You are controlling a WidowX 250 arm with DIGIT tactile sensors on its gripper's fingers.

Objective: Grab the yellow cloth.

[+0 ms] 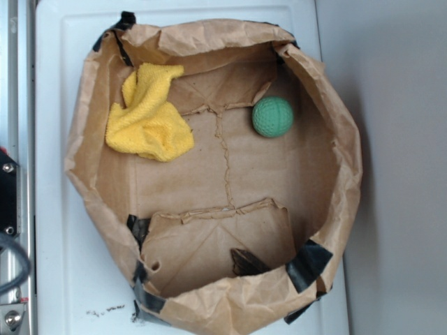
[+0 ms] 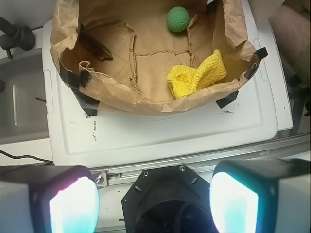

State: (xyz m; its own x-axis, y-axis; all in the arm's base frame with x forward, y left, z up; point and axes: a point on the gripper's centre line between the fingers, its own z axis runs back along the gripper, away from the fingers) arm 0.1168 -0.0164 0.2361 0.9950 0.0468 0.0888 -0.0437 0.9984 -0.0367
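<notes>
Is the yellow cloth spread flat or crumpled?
Crumpled: the yellow cloth lies bunched with raised folds inside the paper bag.

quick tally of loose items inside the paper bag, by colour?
Yellow: 1, the yellow cloth
Green: 1, the green ball
Brown: 1, the dark brown piece
Total: 3, all lying apart on the floor of the paper bag
</notes>
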